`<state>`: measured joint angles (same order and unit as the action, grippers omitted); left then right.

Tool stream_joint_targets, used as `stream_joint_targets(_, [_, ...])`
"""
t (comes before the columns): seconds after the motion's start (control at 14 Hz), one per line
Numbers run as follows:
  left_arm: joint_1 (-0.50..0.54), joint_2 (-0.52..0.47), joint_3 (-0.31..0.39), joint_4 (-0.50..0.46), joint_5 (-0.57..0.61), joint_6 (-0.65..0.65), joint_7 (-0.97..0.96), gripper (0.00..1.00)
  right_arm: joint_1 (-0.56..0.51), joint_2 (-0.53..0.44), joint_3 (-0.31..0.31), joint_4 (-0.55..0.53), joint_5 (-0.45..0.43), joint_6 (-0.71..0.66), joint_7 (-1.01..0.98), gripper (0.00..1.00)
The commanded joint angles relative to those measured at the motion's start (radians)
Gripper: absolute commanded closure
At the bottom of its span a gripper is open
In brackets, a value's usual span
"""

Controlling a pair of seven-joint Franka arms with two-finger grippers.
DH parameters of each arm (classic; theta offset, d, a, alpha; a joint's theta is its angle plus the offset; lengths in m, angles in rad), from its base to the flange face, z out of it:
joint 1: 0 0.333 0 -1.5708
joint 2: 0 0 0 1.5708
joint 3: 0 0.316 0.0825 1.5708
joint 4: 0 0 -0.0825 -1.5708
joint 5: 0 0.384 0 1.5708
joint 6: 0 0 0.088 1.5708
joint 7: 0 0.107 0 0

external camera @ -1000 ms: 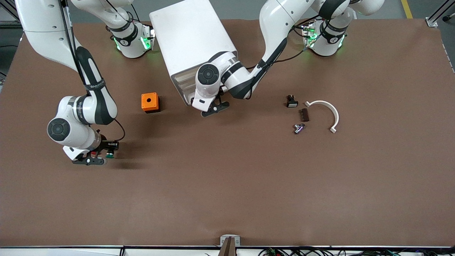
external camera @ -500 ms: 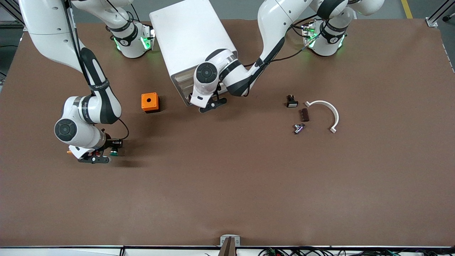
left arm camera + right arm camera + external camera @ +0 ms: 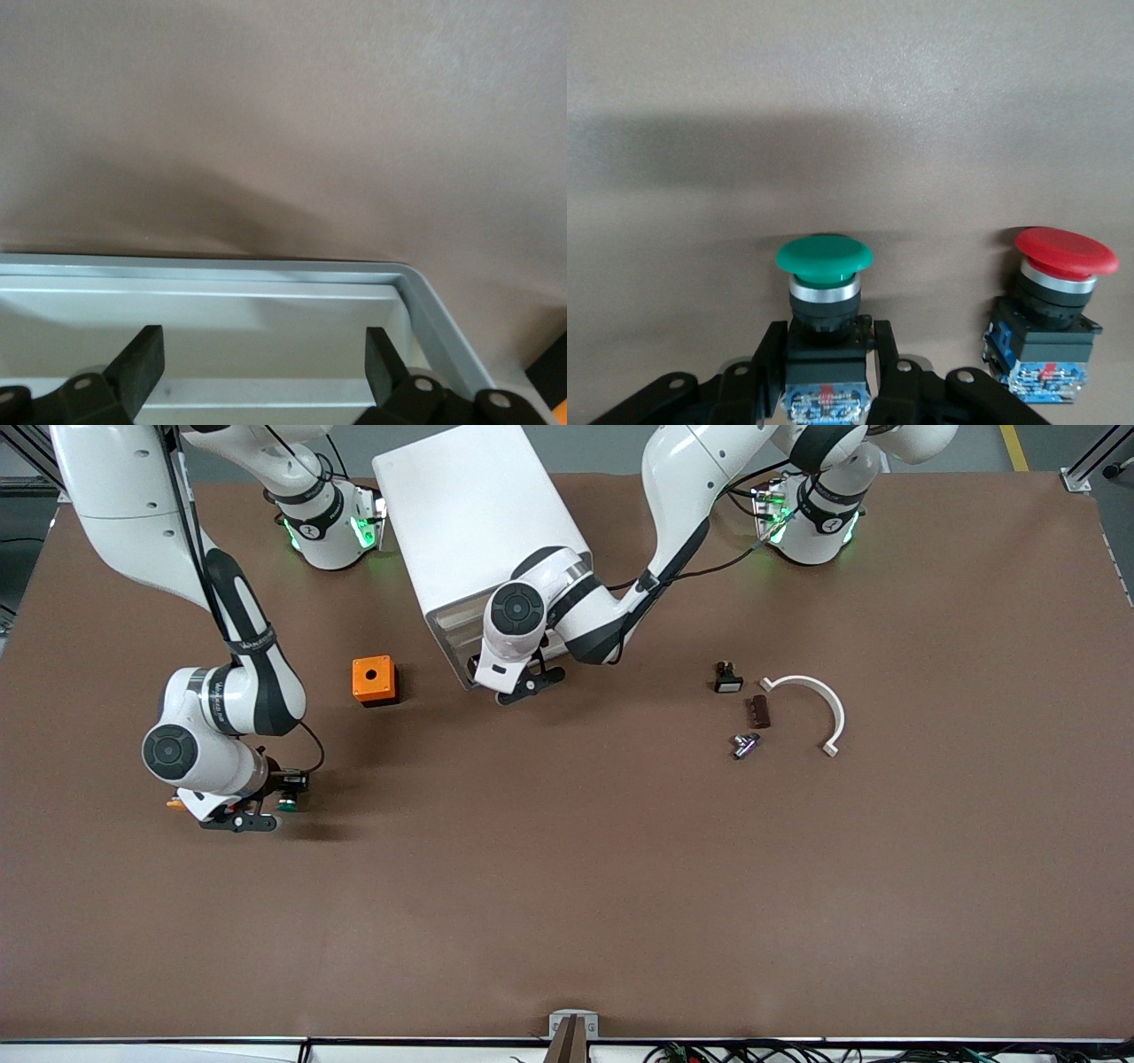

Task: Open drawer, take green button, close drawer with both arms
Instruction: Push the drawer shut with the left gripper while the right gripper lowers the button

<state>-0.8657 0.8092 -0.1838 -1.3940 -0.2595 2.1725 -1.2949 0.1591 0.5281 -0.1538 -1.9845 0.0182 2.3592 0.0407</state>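
The white cabinet [image 3: 469, 514] stands at the robots' edge of the table. My left gripper [image 3: 523, 682] is at the foot of its front, open, fingers [image 3: 142, 361] spread over the white rim of the lowest drawer [image 3: 266, 268]; my left wrist hides most of that drawer in the front view. My right gripper [image 3: 241, 819], toward the right arm's end of the table, is shut on the black-and-blue body of the green-capped button [image 3: 824, 257], which also shows in the front view [image 3: 285, 806]. The gripper [image 3: 824, 354] holds it low over the table.
A red-capped button [image 3: 1063, 252] stands on the table beside the green one. An orange box [image 3: 373, 679] sits between the right arm and the cabinet. A small black part [image 3: 727, 677], a brown piece [image 3: 758, 710], a metal part [image 3: 744, 744] and a white curved bracket [image 3: 819, 704] lie toward the left arm's end.
My left gripper has moved in closer to the cabinet front. My right gripper, with the green button, has shifted slightly toward the middle of the table.
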Motion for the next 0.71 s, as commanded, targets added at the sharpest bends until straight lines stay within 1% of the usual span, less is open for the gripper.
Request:
stream_joint_targets(0.0, [0.059, -0.025, 0.014, -0.002, -0.003, -0.01, 0.073, 0.0, 0.005, -0.005, -0.003, -0.005, 0.0, 0.002, 0.016, 0.63])
stream_joint_targets(0.07, [0.1, -0.031, 0.014, -0.002, 0.009, -0.01, 0.119, 0.0, 0.005, -0.007, -0.003, -0.005, 0.0, -0.001, 0.016, 0.48])
stream_joint_targets(0.14, [0.143, -0.041, 0.012, -0.003, 0.029, -0.011, 0.15, 0.0, 0.004, -0.014, -0.003, -0.004, 0.0, -0.014, 0.018, 0.09])
stream_joint_targets(0.21, [0.177, -0.053, 0.014, -0.005, 0.055, -0.02, 0.179, 0.0, -0.001, -0.025, -0.003, 0.004, 0.0, -0.04, 0.015, 0.0])
stream_joint_targets(0.29, [0.2, -0.057, 0.014, -0.003, 0.098, -0.032, 0.206, 0.0, -0.004, -0.051, -0.003, 0.009, 0.0, -0.069, 0.013, 0.0])
stream_joint_targets(0.36, [0.243, -0.059, 0.012, -0.002, 0.158, -0.033, 0.238, 0.0, -0.004, -0.084, -0.003, 0.013, 0.0, -0.101, 0.018, 0.0])
stream_joint_targets(0.43, [0.287, -0.059, 0.011, -0.002, 0.192, -0.034, 0.264, 0.0, -0.004, -0.117, -0.003, 0.016, 0.0, -0.135, 0.019, 0.0])
stream_joint_targets(0.64, [0.39, -0.091, 0.01, -0.002, 0.207, -0.062, 0.432, 0.0, -0.006, -0.248, -0.003, 0.038, 0.0, -0.262, 0.015, 0.0])
